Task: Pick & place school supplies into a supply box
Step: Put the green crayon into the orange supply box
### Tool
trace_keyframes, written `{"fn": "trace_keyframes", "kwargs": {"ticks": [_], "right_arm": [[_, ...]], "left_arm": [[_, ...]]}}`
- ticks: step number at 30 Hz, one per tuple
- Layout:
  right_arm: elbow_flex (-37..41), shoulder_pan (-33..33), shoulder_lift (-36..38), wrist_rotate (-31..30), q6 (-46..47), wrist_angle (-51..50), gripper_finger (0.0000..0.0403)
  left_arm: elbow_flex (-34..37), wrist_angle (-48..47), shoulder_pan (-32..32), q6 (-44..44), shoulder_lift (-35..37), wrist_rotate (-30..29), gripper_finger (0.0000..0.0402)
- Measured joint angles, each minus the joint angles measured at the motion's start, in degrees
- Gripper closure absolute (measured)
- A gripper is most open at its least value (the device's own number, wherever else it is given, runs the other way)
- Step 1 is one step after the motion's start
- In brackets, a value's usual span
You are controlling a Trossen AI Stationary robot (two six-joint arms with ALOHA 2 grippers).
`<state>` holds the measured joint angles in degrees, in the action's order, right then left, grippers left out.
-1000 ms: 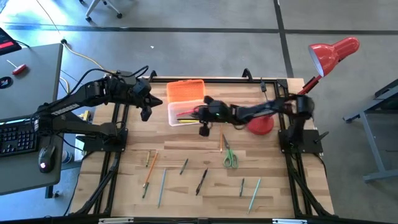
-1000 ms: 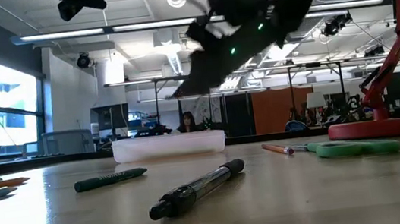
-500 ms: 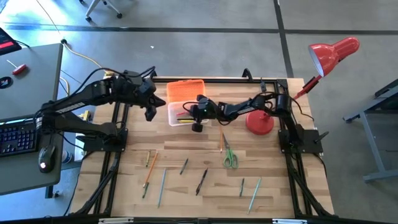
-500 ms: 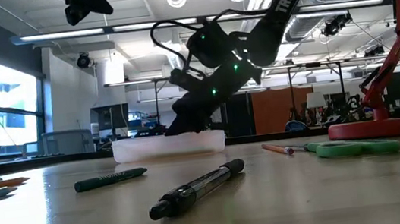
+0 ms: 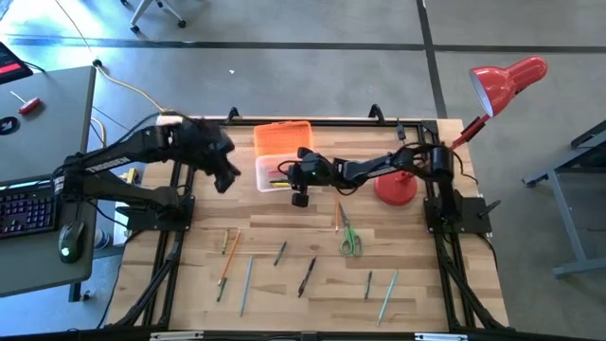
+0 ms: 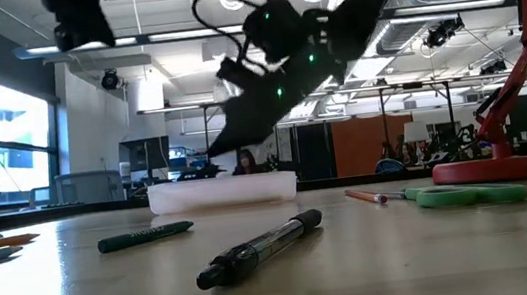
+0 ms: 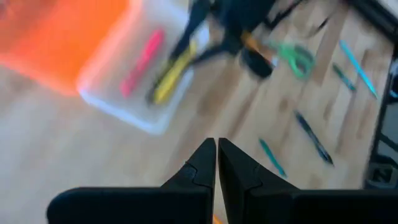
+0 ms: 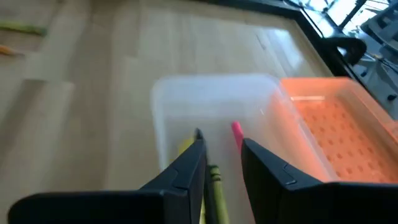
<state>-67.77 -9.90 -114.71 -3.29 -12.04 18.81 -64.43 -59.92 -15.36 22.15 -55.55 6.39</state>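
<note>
Supply box (image 5: 275, 172): clear plastic rect. tray, orange ribbed lid (image 5: 281, 137) hinged open behind it, seen directly under right gripper (image 8: 222, 158); its jaws parted, nothing held. Yellow crayon (image 8: 214, 186) and pink marker (image 7: 142, 62) lie inside. Left gripper (image 7: 216, 163) held beside box, jaws nearly closed, empty. Slatted wood counter (image 5: 284, 294); thin pencils (image 5: 227, 260) and green-handled scissors (image 5: 350, 242) lie well apart from both jaws.

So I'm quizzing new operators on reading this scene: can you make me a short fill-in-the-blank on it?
1. The right gripper hangs over the clear supply box, whose lid is coloured ____.
2. Inside the box lie a yellow crayon and a ____ marker.
3. The green scissors lie on the ____, not in the box.
4. The left gripper's fingers are ____.

Missing words: orange; pink; table; shut
</note>
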Motion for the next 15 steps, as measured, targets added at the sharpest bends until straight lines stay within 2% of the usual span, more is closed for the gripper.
{"fn": "trace_keyframes", "kwargs": {"ticks": [3, 5, 9, 15], "right_arm": [[0.0, 1.1, 2.9, 0.1, 0.0, -2.9, 0.0320], [0.0, 1.7, 4.9, 0.0, 0.0, -4.7, 0.0320], [0.0, 2.6, 7.5, 0.0, 0.0, -8.4, 0.0320], [0.0, 2.9, 8.1, 0.0, 0.0, -11.9, 0.0320]], "left_arm": [[4.4, -0.4, 6.9, 7.5, 0.4, -1.2, 0.0350], [7.2, 0.2, 13.7, 14.8, 0.8, -5.1, 0.0350], [12.1, 0.6, 31.2, 34.0, 0.4, -19.7, 0.0350], [18.1, 6.1, 57.4, 62.5, -2.9, -44.5, 0.0351]]}}
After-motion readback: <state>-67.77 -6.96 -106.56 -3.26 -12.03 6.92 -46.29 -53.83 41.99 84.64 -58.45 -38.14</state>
